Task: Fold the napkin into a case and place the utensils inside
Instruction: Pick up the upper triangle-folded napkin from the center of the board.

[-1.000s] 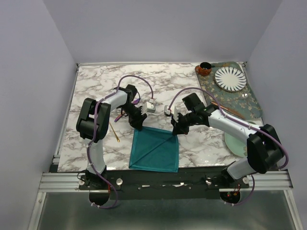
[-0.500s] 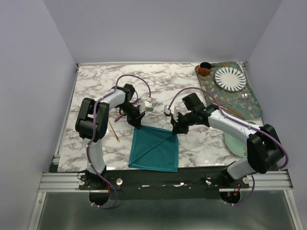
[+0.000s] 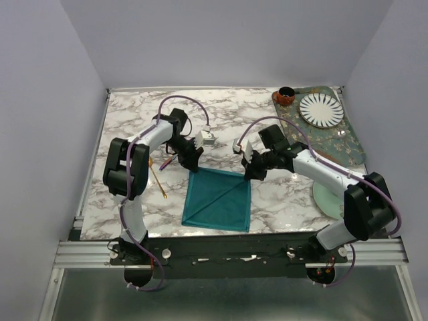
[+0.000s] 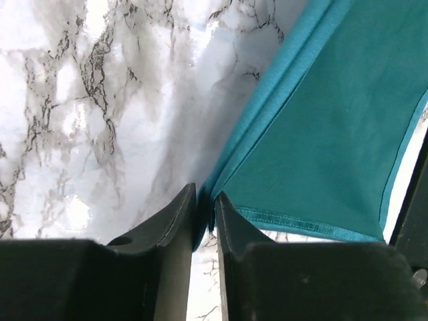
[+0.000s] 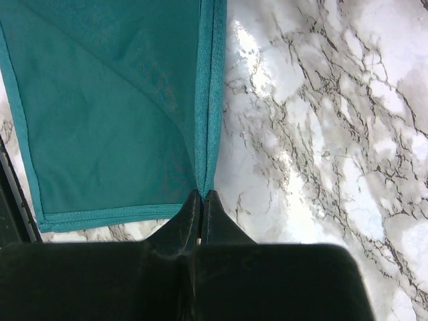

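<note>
The teal napkin point(image 3: 217, 200) lies on the marble table as a near-square with a diagonal crease. My left gripper point(image 3: 189, 162) is slightly open at its far left corner; in the left wrist view cloth point(image 4: 321, 134) reaches only the top of the narrow slit between the tips point(image 4: 204, 194). Shut on the far right corner is my right gripper point(image 3: 253, 172), where the doubled hem point(image 5: 208, 100) runs straight into the closed tips point(image 5: 202, 192). A thin gold utensil point(image 3: 159, 180) rests on the table left of the napkin. Another, purple-pink, lies beside it.
A patterned placemat point(image 3: 338, 144) at the back right carries a striped plate point(image 3: 321, 110) and copper-pink sticks point(image 3: 319, 152). A brown cup point(image 3: 285, 96) stands at its far corner. Under the right forearm lies a pale green saucer point(image 3: 328, 197).
Both grippers have moved away from the bases, and the napkin has slid that way with them. The left jaws closed in on the far left corner.
</note>
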Available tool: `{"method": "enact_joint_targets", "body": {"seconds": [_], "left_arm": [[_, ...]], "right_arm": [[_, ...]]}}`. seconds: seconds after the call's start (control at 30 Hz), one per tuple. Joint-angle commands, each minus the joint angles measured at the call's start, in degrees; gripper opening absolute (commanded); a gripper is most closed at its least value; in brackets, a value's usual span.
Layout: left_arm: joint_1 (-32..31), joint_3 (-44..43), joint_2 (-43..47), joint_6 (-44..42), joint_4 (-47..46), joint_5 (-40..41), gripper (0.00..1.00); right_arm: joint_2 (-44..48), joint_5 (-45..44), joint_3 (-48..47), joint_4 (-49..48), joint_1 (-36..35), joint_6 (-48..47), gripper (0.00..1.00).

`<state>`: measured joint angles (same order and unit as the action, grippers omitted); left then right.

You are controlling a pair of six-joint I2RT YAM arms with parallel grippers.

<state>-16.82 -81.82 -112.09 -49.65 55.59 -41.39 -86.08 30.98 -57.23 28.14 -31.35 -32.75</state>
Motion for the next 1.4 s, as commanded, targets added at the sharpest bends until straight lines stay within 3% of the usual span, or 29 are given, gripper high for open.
{"method": "enact_joint_targets", "body": {"seconds": [0.0, 0.27, 0.43, 0.73, 0.8, 0.93, 1.0, 1.1, 1.13, 1.17, 1.27, 1.37], "left_arm": [[1.17, -2.02, -1.80, 1.75, 0.13, -1.50, 0.31], [1.53, -4.31, -4.71, 3.77, 0.22, -6.78, 0.38], [1.53, -4.57, -6.29, 3.42, -0.04, -5.90, 0.43], [1.61, -5.01, -8.49, 2.36, -0.13, -3.27, 0.44], [1.61, -5.10, -8.76, 2.36, -0.13, -2.74, 0.42], [1.70, -5.45, -8.85, 2.19, -0.13, -3.00, 0.28], [1.70, -5.45, -8.58, 2.19, -0.13, -3.09, 0.27], [1.88, -5.72, -7.97, 1.92, -0.22, -3.26, 0.41], [2.14, -6.07, -7.79, 1.92, -0.31, -3.52, 0.53], [2.05, -6.33, -7.79, 1.92, -0.40, -3.70, 0.57], [1.97, -7.74, -8.14, 1.66, -0.31, -4.49, 0.66], [1.27, -7.92, -7.97, 0.87, -0.13, -5.28, 0.70]], "right_arm": [[-2.33, 0.21, -2.53, 1.57, 0.33, 0.67, 0.01], [-1.19, 0.83, -2.62, 1.74, 0.33, -1.34, 0.01], [-0.23, 1.19, -1.83, 2.18, 0.33, -3.02, 0.01], [0.65, 1.89, -1.39, 2.71, 0.33, -4.16, 0.01], [0.74, 2.06, -1.30, 2.71, 0.33, -4.43, 0.01], [1.18, 1.89, -0.95, 2.71, 0.33, -4.60, 0.01], [1.44, 1.98, -0.78, 2.80, 0.24, -4.69, 0.01], [1.97, 2.59, -0.34, 2.71, 0.33, -5.30, 0.01], [2.15, 2.77, -0.34, 2.71, 0.33, -5.48, 0.01], [2.32, 2.94, -0.25, 2.80, 0.33, -5.91, 0.01], [2.94, 3.47, 0.01, 2.97, 0.33, -6.79, 0.01], [3.38, 3.82, 0.10, 3.15, 0.15, -7.15, 0.01]]}}
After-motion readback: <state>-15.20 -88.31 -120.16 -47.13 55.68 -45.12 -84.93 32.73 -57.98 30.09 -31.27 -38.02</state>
